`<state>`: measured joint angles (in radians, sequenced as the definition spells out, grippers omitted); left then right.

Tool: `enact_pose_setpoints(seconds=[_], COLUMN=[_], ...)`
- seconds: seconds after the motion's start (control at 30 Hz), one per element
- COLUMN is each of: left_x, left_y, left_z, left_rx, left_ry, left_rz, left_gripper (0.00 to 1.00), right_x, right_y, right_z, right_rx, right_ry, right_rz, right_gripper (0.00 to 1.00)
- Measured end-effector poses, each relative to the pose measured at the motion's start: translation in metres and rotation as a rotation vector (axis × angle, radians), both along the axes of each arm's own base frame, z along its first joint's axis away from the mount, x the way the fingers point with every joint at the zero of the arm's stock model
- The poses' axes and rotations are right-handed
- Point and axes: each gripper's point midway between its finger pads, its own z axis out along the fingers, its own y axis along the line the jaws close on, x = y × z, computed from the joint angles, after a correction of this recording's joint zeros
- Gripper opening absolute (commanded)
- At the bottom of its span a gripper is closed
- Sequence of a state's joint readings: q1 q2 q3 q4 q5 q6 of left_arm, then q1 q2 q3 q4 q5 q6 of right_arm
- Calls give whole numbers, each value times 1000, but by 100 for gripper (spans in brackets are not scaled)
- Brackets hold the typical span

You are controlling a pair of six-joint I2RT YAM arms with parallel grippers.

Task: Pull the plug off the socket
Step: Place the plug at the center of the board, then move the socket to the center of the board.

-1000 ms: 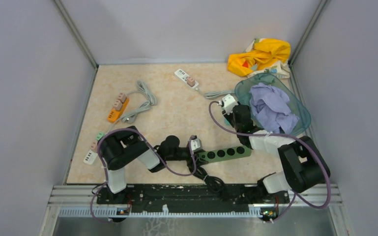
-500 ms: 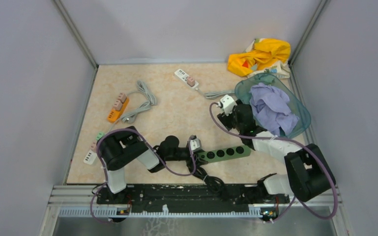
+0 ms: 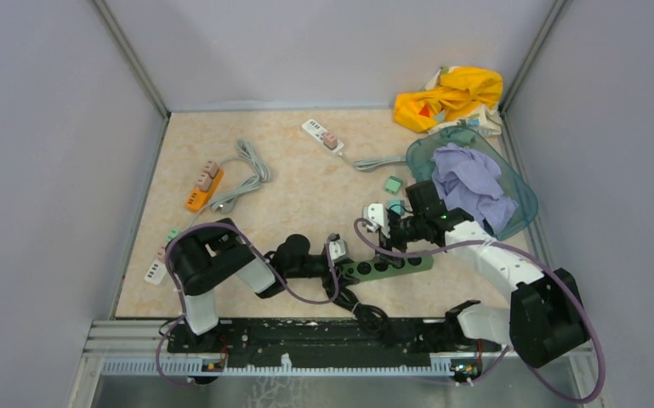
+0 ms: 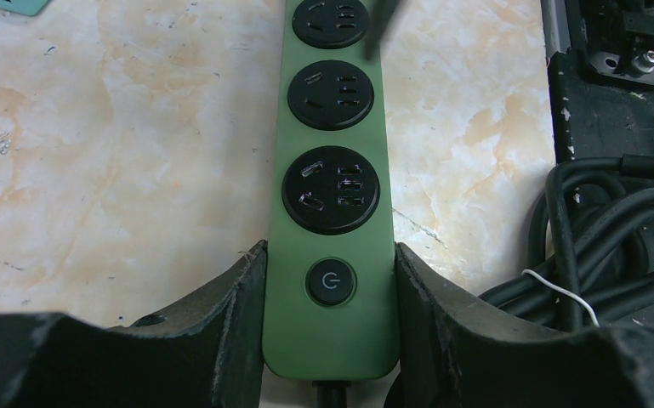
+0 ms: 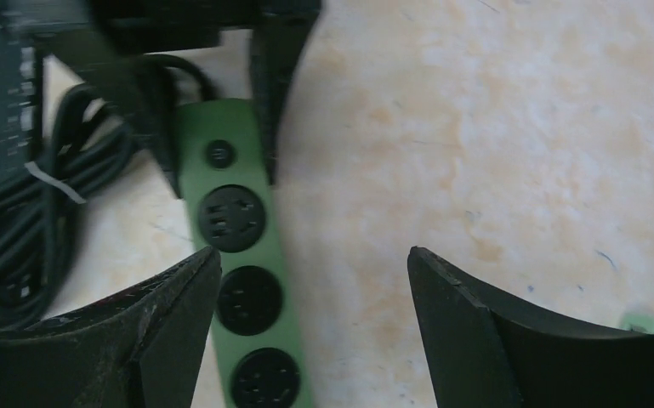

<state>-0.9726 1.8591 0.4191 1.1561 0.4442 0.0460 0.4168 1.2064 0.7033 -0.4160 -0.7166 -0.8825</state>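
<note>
The green power strip (image 3: pixel 389 263) lies on the table, and its visible sockets (image 4: pixel 332 189) are empty. My left gripper (image 4: pixel 330 265) is shut on its switch end, one finger on each side (image 3: pixel 341 271). A small teal plug (image 3: pixel 391 184) lies loose on the table behind the strip, next to the basket. My right gripper (image 3: pixel 386 240) is open and empty, hovering over the strip's middle; in the right wrist view (image 5: pixel 315 280) the strip (image 5: pixel 240 280) passes by the left finger. A teal scrap at the edge (image 5: pixel 639 321) may be the plug.
A teal basket (image 3: pixel 517 191) with purple cloth stands at the right, with yellow cloth (image 3: pixel 451 95) behind it. An orange strip (image 3: pixel 202 187), a white strip (image 3: pixel 321 134) and another white strip (image 3: pixel 158 269) lie on the table. A coiled black cable (image 3: pixel 367 313) lies at the front.
My right arm has swung from beside the basket forward and left, over the green strip. The teal plug now lies where that gripper was. The left arm has not moved.
</note>
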Motion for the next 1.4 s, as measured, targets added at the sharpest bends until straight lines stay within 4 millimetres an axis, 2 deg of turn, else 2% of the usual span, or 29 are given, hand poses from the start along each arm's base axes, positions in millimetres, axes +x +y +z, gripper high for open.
enact_pose_setpoints(seconds=[0.07, 0.2, 0.63, 1.2, 1.4], left_x=[0, 0, -2, -2, -2], left_y=[0, 1, 13, 22, 26], left_z=[0, 1, 1, 7, 10], left_rx=[2, 5, 13, 4, -2], left_ry=[1, 1, -2, -18, -28], left_rz=[0, 5, 32, 65, 77], left_gripper=[0, 0, 0, 0, 0], right_x=[-19, -39, -61, -55, -52], right_y=[3, 5, 12, 24, 29], right_z=[1, 2, -11, -22, -41], right_rx=[24, 51, 15, -38, -97], right_ry=[23, 40, 69, 29, 27], right_rz=[93, 188, 299, 283, 269], right_gripper=[82, 84, 97, 99, 97])
